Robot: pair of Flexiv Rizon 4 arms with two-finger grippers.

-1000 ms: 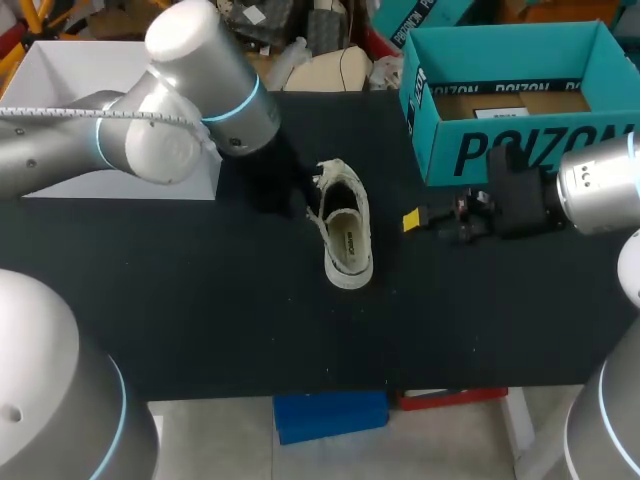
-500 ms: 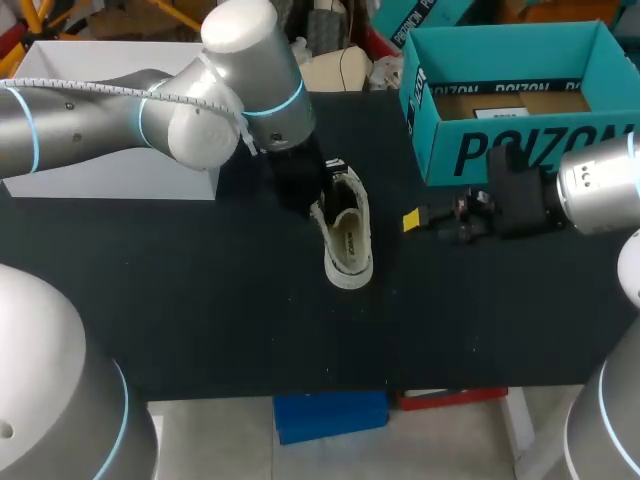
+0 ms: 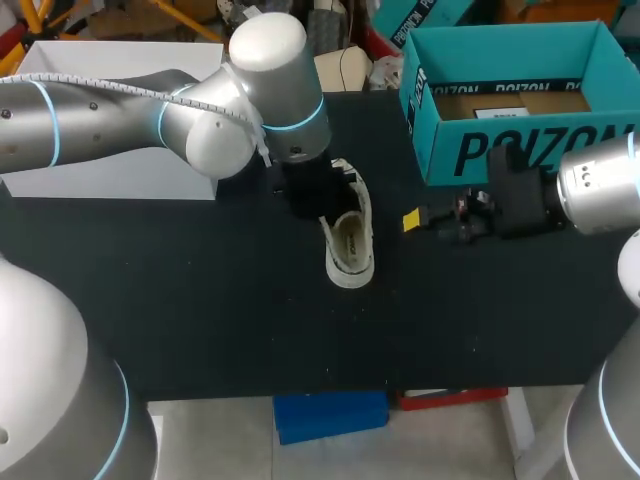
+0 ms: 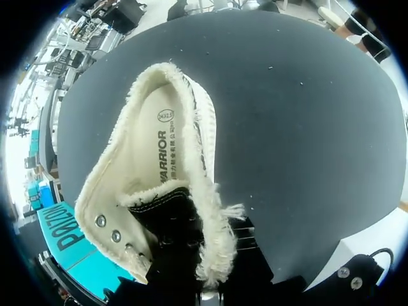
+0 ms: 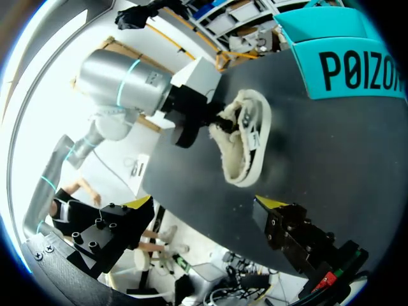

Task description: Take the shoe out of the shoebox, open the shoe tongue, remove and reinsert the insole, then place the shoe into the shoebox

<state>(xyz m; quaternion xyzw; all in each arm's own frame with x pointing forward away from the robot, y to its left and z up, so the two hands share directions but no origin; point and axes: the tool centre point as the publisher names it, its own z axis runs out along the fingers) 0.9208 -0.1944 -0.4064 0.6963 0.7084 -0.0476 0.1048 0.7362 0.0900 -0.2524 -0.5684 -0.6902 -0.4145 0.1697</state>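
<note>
The shoe stands on its sole on the black table, out of the teal shoebox at the far right corner, a little toward the far edge from the table's middle. Its long axis runs between the far and near edges, heel toward the near edge and toe toward the far edge, slanting slightly to the robot's left. The left gripper is over the toe end, right at the black tongue; its tips are hidden, so whether it has clamped on the tongue cannot be told. The right gripper hangs apart from the shoe, just in front of the shoebox, jaws spread wide and holding nothing. The insole lies flat inside the shoe. The step in hand appears to be opening the tongue. The next move would call for drawing the tongue back toward the toe to widen the mouth, likely with the heel steadied so that the light shoe does not slide
</note>
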